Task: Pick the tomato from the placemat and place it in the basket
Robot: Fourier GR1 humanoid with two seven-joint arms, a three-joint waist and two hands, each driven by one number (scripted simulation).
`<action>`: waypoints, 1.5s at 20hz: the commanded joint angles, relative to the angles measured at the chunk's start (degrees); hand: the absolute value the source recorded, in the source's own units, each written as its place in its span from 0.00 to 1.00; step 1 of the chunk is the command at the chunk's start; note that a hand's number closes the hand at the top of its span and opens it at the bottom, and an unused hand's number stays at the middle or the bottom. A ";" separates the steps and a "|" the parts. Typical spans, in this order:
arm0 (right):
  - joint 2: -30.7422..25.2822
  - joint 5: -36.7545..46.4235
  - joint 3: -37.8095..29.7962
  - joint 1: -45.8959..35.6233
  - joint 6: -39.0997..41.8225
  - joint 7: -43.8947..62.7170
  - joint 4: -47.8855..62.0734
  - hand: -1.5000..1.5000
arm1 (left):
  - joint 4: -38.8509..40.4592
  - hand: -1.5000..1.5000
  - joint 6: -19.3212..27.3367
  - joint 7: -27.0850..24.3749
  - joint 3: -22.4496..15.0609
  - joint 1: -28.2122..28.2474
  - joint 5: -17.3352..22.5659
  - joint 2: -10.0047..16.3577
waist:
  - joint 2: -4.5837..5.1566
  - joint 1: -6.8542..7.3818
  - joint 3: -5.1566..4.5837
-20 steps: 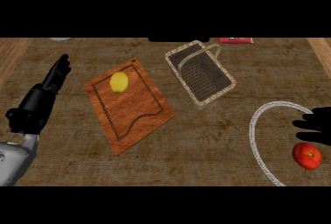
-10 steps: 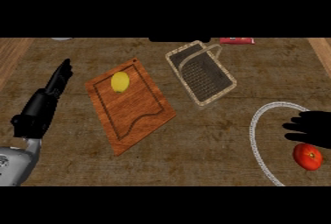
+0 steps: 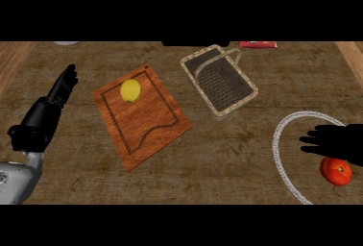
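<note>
In the head view, the pick is the step in hand, and it is not yet made. The right robot hand [image 3: 339,145] is hovering over the placemat [image 3: 278,144] at the right edge of the frame, its fingers spread and pointing toward the left, curling round nothing. The tomato [image 3: 336,171] is lying on the placemat in the lower right, just under the hand in the frame; whether the hand is touching it I cannot tell.

The next move, as I am judging it, is calling for the hand to shift toward the lower right until it is sitting over the tomato, then to close round it. After that comes a carry toward the upper left to the basket [image 3: 225,86], which is lying tilted in the upper middle of the frame, well apart from the placemat.

The tabletop [image 3: 227,158] between placemat and basket is showing nothing in the way. A cutting board [image 3: 145,125] is lying left of centre, with a lemon [image 3: 130,90] resting on its upper end, beside the basket but off the likely path. A red thing [image 3: 257,44] is peeking in at the top edge, beyond the basket. The left robot hand [image 3: 42,117] is resting at the left of the frame, fingers straight and pointing up.
</note>
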 commanded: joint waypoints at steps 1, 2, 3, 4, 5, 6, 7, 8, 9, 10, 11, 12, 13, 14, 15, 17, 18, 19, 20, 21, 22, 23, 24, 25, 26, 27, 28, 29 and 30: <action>3.93 4.93 2.14 0.11 -1.52 -4.37 5.94 0.00 | -4.27 0.50 -1.41 0.10 1.62 5.15 -0.24 1.18 | -0.15 0.11 0.01; 3.24 4.58 -0.18 -1.04 1.25 -5.08 5.04 0.00 | -0.45 0.50 -3.65 -1.62 2.71 2.49 -0.36 0.28 | -0.14 -0.53 -0.02; 5.53 6.43 0.85 -1.27 -0.80 -5.30 7.37 0.00 | -1.69 0.50 -1.84 2.37 2.06 0.10 -1.40 -1.18 | -0.11 -0.52 0.00; 5.51 7.11 0.28 0.71 -4.10 -6.28 9.17 0.00 | -2.53 0.50 -1.20 0.90 2.42 2.70 -2.57 -0.97 | -0.15 -0.55 0.00; 6.44 6.95 -0.02 -1.81 -2.36 -7.16 10.74 0.00 | -3.79 0.50 -1.76 5.89 2.45 -1.11 -1.61 -1.37 | -0.12 -0.48 0.01; 8.57 8.69 0.56 -1.37 -4.65 -7.19 12.07 0.00 | 1.04 0.50 -1.82 0.50 2.14 -0.36 -3.34 -3.35 | -0.06 -0.65 -0.01; 3.70 7.03 -2.63 0.52 -2.86 -9.28 7.99 0.00 | -0.24 0.50 -1.93 0.63 3.40 1.31 -3.76 -2.71 | -0.21 -0.95 -0.03; 8.15 8.91 0.25 2.22 -6.62 -7.08 10.24 0.00 | -1.92 0.50 -4.08 3.65 5.39 -0.84 -1.54 -0.21 | -0.18 -0.80 0.00; 8.90 8.36 -1.21 -0.43 -6.90 -10.49 14.24 0.00 | -1.39 0.50 -3.63 1.05 3.76 2.20 -2.65 -2.52 | -0.11 -0.49 0.00; 9.45 9.65 -1.17 0.20 -3.85 -7.93 9.42 0.00 | -0.44 0.50 -2.99 1.56 4.52 -0.02 -4.55 -3.07 | -0.19 -0.86 -0.02; 8.61 9.95 -2.14 2.77 -5.71 -7.80 8.08 0.00 | -1.73 0.50 -5.98 1.80 7.01 1.23 -2.12 -1.06 | -0.25 -0.94 -0.02; 8.95 10.44 -2.39 2.70 -6.99 -9.49 10.51 0.00 | -2.66 0.50 -2.44 1.31 3.41 2.68 -5.51 -5.18 | -0.22 -0.88 -0.02; 8.46 11.21 -3.31 2.73 -9.04 -11.67 13.57 0.00 | -0.35 0.50 -4.31 0.62 4.28 1.43 -4.90 -5.01 | -0.17 -0.92 -0.01; 9.06 12.16 -3.79 3.67 -9.28 -10.88 12.33 0.00 | -4.57 0.50 -3.57 5.31 5.07 1.06 -5.28 -4.47 | -0.24 -0.89 -0.01; 12.97 14.32 -2.24 0.53 -8.19 -9.76 15.53 0.00 | -3.79 0.50 -4.62 1.79 5.47 2.81 -5.78 -4.24 | -0.16 -0.53 -0.01; 12.06 12.98 -4.41 2.75 -6.94 -10.54 13.36 0.00 | -4.29 0.50 -4.55 2.23 5.46 4.11 -6.34 -5.85 | -0.22 -0.79 -0.02; 12.58 12.95 -4.72 1.62 -6.37 -10.72 13.04 0.00 | 0.50 0.50 -3.45 -0.87 4.10 2.24 -9.12 -7.75 | -0.16 -0.96 -0.03; 10.85 13.51 -5.18 2.76 -10.68 -14.65 18.20 0.00 | -3.42 0.50 -2.27 3.30 3.39 1.34 -9.51 -8.12 | -0.16 -0.84 0.00; 11.60 13.15 -5.11 4.51 -6.64 -11.68 11.68 0.00 | 0.52 0.50 -5.09 -0.07 6.89 2.12 -8.09 -6.17 | -0.22 -1.08 -0.04; 13.22 14.65 -5.30 1.73 -6.51 -12.48 15.61 0.00 | 0.42 0.50 -5.51 2.83 6.85 -0.92 -8.02 -7.07 | -0.16 -0.90 -0.02; 15.37 16.21 -3.85 4.02 -8.52 -9.74 15.12 0.00 | -3.45 0.50 -6.16 4.66 7.81 0.63 -7.12 -5.79 | -0.21 -0.80 -0.01; 12.43 15.01 -7.03 3.16 -9.72 -14.26 17.73 0.00 | -3.27 0.50 -7.26 0.55 8.70 4.46 -7.36 -5.17 | -0.21 -0.70 -0.02; 14.47 15.42 -6.69 3.99 -9.23 -12.84 17.79 0.00 | -1.50 0.50 -7.51 1.27 8.89 2.26 -7.02 -6.56 | -0.19 -0.86 -0.02; 14.37 17.27 -5.43 5.30 -9.51 -11.85 15.73 0.00 | -2.14 0.50 -7.55 -1.20 7.97 5.71 -8.39 -6.90 | -0.22 -0.84 -0.03; 12.73 16.53 -7.19 5.04 -9.54 -15.01 16.21 0.00 | -6.30 0.50 -6.37 3.56 8.21 4.54 -8.81 -7.28 | -0.25 -0.82 -0.02; 15.29 17.67 -5.54 6.14 -8.86 -11.53 14.47 0.00 | 0.32 0.50 -8.78 1.49 9.99 -0.35 -8.40 -5.93 | -0.19 -1.13 -0.03; 16.22 19.31 -6.41 4.76 -10.91 -13.19 18.70 0.00 | -4.70 0.50 -7.53 3.67 8.71 3.59 -8.88 -8.13 | -0.20 -0.76 -0.01; 13.41 17.95 -7.81 6.37 -9.00 -13.57 15.83 0.00 | -5.07 0.50 -7.07 -0.33 8.51 7.62 -9.51 -8.77 | -0.26 -0.83 -0.03; 16.80 20.86 -6.98 4.12 -9.77 -12.28 19.15 0.00 | -6.29 0.50 -8.77 2.51 9.80 5.49 -8.83 -7.75 | -0.21 -0.67 -0.02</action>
